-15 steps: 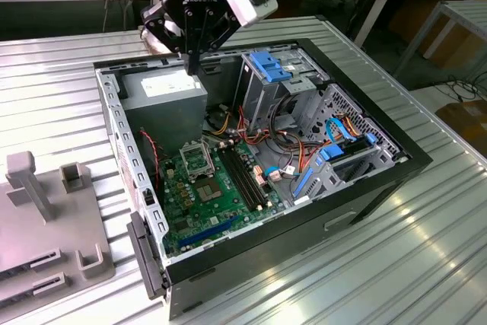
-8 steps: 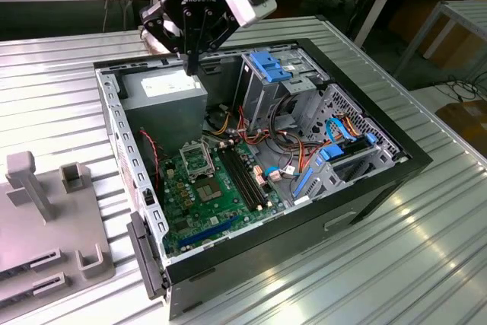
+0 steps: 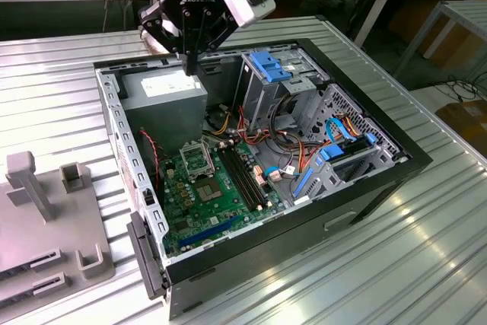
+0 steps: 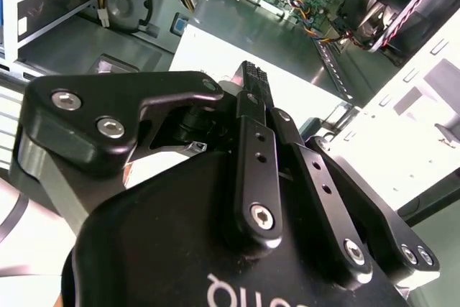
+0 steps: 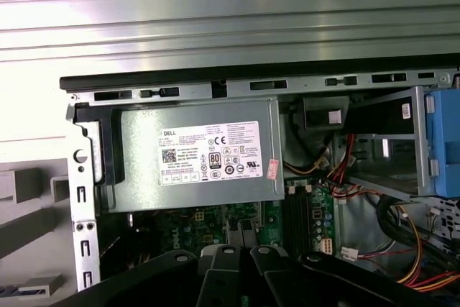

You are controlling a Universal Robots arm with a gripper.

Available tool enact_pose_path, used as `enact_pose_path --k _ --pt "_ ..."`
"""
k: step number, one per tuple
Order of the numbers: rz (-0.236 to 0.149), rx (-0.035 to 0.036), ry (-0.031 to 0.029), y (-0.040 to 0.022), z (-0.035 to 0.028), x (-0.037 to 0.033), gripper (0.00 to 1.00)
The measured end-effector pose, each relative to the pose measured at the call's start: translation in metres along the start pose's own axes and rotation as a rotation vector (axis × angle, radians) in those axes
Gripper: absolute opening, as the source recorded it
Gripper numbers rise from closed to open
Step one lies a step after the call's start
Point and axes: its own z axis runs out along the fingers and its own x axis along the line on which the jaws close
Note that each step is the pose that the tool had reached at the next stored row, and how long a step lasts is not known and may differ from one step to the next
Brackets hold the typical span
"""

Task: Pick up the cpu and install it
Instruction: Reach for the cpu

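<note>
Gripper [image 3: 190, 66]: fingers pressed together, nothing seen between them in the second wrist view [image 4: 249, 73].
Position: over the power supply [image 3: 163, 89], inside the open computer case [image 3: 411, 159].
Cpu [image 3: 209, 190]: small silver-grey square, flat on the green board [image 3: 199, 222], just beside the socket frame [image 3: 196, 159], well apart from the gripper.
Table [image 3: 61, 74]: ribbed metal.

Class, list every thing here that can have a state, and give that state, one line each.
computer case, lying on its side, side panel off.
pincer, shut, hanging above the power supply.
cpu, lying flat on the motherboard, not held.
memory slots, look empty.
</note>
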Motion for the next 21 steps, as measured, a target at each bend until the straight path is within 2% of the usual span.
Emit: enact_pose_path --k 21 --pt "0.0 0.0 0.0 -0.0012 -0.0003 0.0162 0.11"
